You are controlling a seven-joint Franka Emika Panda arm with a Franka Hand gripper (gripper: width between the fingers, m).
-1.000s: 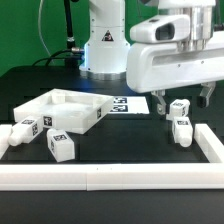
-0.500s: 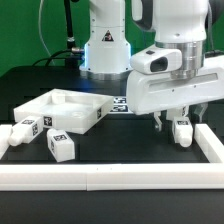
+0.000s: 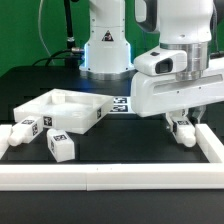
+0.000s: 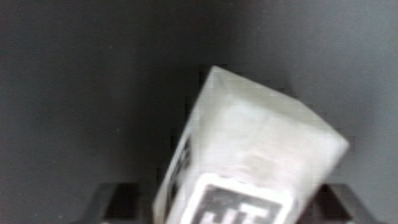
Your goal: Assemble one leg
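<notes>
One leg, a stubby white block with tag markers, lies on the black table at the exterior view's right. My gripper has come down over it, a finger on each side. In the wrist view the leg fills the middle, its tagged end between the two dark fingertips of the gripper. The jaws stand open with narrow gaps to the leg. A second leg behind it is hidden by my hand. Two more legs lie at the exterior view's left.
The large white square panel with a raised rim lies left of centre. The marker board lies behind it. A white rail runs along the front, with a side wall close to the right of my gripper. The robot base stands behind.
My gripper has come down from above the table, so its fingers now straddle the right-hand leg. That leg has shifted slightly to the right; the other parts have not moved.
</notes>
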